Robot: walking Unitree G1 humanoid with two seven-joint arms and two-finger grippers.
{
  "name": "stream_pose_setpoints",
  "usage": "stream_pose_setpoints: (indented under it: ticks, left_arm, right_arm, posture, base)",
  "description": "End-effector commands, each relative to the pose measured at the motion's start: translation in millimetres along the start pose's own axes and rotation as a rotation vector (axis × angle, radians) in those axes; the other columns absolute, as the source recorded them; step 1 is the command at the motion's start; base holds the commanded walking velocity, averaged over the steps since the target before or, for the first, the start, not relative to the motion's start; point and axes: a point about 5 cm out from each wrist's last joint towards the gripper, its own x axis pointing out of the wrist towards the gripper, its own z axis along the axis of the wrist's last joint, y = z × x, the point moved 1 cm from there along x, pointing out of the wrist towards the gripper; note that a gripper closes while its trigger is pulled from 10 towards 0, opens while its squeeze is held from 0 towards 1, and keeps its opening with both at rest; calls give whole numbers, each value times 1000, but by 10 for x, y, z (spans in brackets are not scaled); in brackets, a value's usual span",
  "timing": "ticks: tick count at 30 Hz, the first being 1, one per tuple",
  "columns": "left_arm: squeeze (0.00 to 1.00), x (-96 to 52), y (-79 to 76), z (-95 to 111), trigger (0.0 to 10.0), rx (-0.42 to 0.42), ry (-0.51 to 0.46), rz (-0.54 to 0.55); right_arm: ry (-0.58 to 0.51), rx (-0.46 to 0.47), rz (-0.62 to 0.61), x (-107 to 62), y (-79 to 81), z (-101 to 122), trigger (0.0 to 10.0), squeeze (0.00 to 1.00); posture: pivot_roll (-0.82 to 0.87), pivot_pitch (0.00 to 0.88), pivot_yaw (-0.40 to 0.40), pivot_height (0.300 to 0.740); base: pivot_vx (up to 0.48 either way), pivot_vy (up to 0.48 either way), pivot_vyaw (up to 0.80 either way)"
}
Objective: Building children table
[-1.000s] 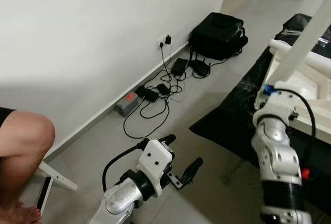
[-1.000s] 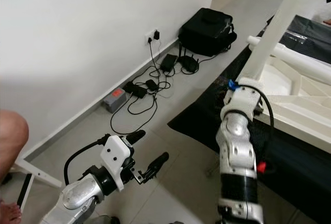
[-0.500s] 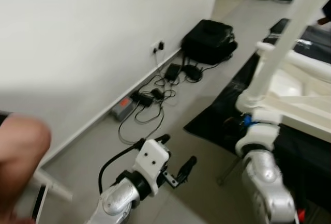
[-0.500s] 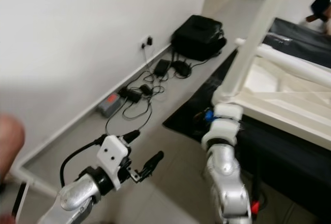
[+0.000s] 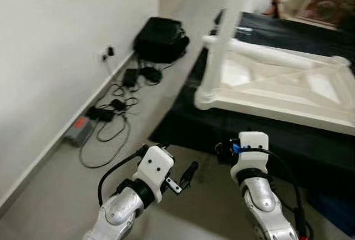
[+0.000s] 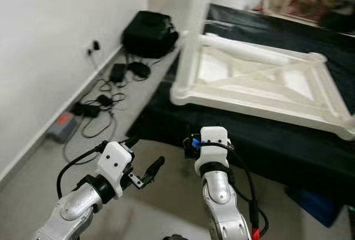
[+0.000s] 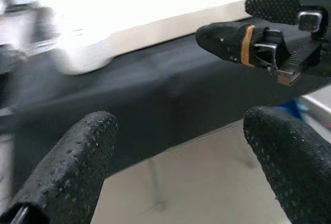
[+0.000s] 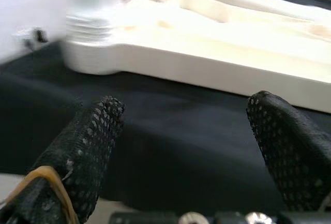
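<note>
Both the left gripper [image 7: 176, 146] and right gripper [image 8: 191, 146] gape empty below the blurred white tabletop [image 5: 277, 85].

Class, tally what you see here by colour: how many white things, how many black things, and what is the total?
White: 2, the upturned table top with a leg standing on its corner and the loose leg lying on it
Black: 2, the bag by the wall and the cloth under the table top
Total: 4

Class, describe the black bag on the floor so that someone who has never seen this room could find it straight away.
Start at the white wall on the robot's left and follow its foot away from the robot, past the tangle of cables and chargers below the wall socket. The black bag sits on the tiled floor just beyond them. It is the one large, soft, boxy thing there.
</note>
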Motion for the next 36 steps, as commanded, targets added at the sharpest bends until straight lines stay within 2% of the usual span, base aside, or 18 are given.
stream_pose_setpoints:
  ticks: [1,7,10,17,22,25,31,34,36]
  left_arm:
    - [0,-11,-23,-49,10000,3,17,-13]
    - [0,-11,-27,-48,10000,11,15,-22]
    - [0,-11,-20,-47,10000,9,13,-15]
    - [0,-3,61,-36,10000,-66,4,37]
    - [0,-2,72,-40,10000,-79,0,42]
    - [0,-4,86,-58,10000,-96,5,63]
    - [0,-8,75,-71,10000,-87,13,58]
    - [0,-8,68,-68,10000,-94,8,53]
    - [0,-9,66,-68,10000,-95,7,52]
  right_arm:
    - [5,-6,-20,-37,-41,-28,10000,0]
    - [-6,-3,3,-50,-3,-37,10000,0]
    - [-19,-24,18,-58,23,-21,10000,0]
    - [-39,9,27,28,-18,34,10000,0]
    - [-83,5,-12,163,-127,155,10000,0]
    - [-120,13,-96,452,-372,375,10000,0]
    - [-130,-3,-137,559,-492,465,10000,0]
    - [-154,-59,-309,595,-756,585,10000,0]
    - [-168,-31,-286,590,-738,594,10000,0]
  posture:
    - [116,108,-62,740]
    - [117,107,-59,740]
    - [117,108,-59,740]
    - [118,108,-60,740]
    - [115,108,-58,740]
    - [120,99,-63,740]
    - [122,93,-67,740]
    - [122,91,-67,740]
    - [122,89,-68,740]
  base:
    - [0,-435,-800]
    - [0,-437,-623]
    - [0,-439,0]
    - [258,-118,0]
    - [253,0,0]
    - [0,0,0]
    - [0,0,0]
    - [0,0,0]
    - [0,0,0]
